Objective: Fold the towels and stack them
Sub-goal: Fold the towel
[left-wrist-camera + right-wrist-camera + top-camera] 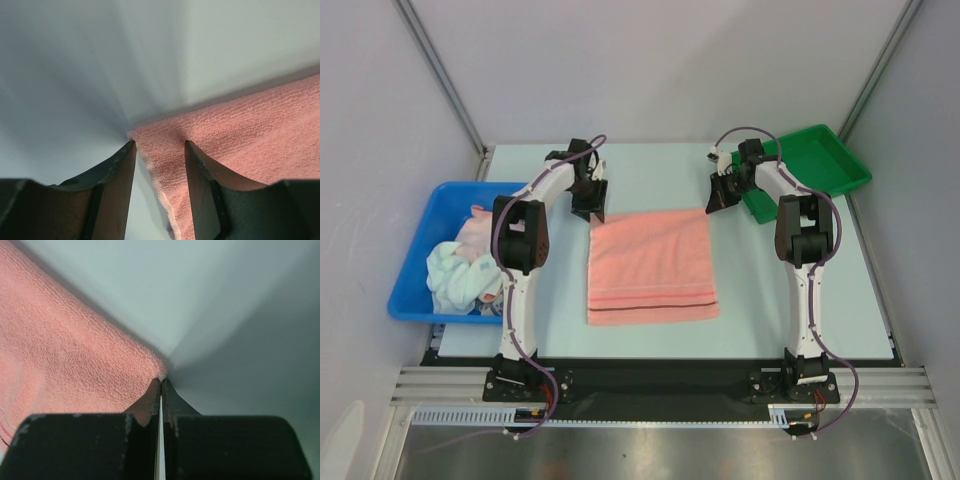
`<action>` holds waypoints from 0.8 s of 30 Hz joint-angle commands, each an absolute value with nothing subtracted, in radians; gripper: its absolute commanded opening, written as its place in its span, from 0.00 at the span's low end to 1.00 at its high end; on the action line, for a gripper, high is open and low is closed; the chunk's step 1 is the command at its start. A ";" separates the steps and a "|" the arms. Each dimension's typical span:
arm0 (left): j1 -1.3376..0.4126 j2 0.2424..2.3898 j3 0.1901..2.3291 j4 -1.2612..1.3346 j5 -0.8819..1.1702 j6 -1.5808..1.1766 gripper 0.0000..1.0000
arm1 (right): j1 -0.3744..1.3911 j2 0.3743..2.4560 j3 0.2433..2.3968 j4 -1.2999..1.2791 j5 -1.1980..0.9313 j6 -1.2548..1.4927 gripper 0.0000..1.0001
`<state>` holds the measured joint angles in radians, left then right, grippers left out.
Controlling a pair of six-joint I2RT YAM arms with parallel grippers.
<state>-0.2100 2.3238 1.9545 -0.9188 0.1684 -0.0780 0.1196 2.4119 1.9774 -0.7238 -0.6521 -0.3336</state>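
One flat, nubbly salmon towel; left end effector apart astride its corner, right end effector closed.

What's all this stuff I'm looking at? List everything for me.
Table: one, pale grey-green, under everything.
Blue bin: one, blue, at its left edge.
Green tray: one, green, far right corner.
Spread towel: one, salmon-pink with a dark stripe, flat in the middle.
Crumpled towels: several, pink and pale mint-white, in the bin.
Left gripper: one, black, open astride the spread towel's far left corner.
Right gripper: one, black, shut at its far right corner.
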 commanded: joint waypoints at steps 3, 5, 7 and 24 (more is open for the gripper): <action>-0.206 2.269 1.962 -0.877 0.164 -0.052 0.51 | 0.106 2.391 2.005 -0.718 -0.620 -0.356 0.00; -0.206 2.255 1.962 -0.873 0.158 -0.057 0.52 | 0.107 2.393 2.005 -0.718 -0.621 -0.356 0.00; -0.206 2.241 1.974 -0.874 0.137 -0.057 0.53 | 0.107 2.391 2.006 -0.718 -0.621 -0.357 0.00; -0.213 2.324 1.967 -0.916 0.147 -0.060 0.44 | 0.106 2.388 2.008 -0.719 -0.624 -0.354 0.00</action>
<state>-0.2092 2.3230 1.9522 -0.9039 0.1349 -0.0704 0.1169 2.4119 1.9774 -0.7242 -0.6540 -0.3336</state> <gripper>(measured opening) 0.444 0.011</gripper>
